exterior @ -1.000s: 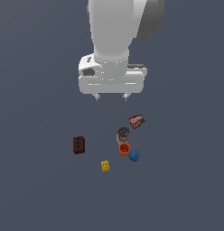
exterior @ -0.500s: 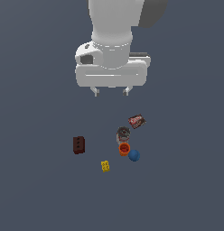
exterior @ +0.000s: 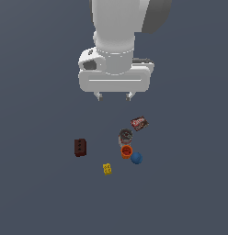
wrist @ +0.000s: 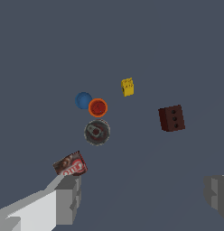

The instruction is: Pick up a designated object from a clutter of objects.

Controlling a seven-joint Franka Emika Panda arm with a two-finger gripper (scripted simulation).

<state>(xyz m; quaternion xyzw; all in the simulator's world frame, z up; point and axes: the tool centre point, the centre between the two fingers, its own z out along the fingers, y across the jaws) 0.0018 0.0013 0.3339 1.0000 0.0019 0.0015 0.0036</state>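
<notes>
Going across the exterior view from its left: the dark brown block point(exterior: 80, 147) sits well apart from the rest on the grey floor point(exterior: 33, 193), then the yellow brick point(exterior: 107, 169), then the tight group in mid-floor, far from any edge, where the can point(exterior: 125, 136) stands upright with the orange cup point(exterior: 126, 151) touching it, the blue ball point(exterior: 136, 158) just beside the cup, and the dark-red packet point(exterior: 139, 123) near the can's other side. The step in hand looks like the approach: centre over the can's grey top point(wrist: 96, 131), descend straight, and turn the jaws so neither finger lands on cup or packet. The gripper point(exterior: 114, 96) hangs high above, spread wide, holding and touching nothing.
</notes>
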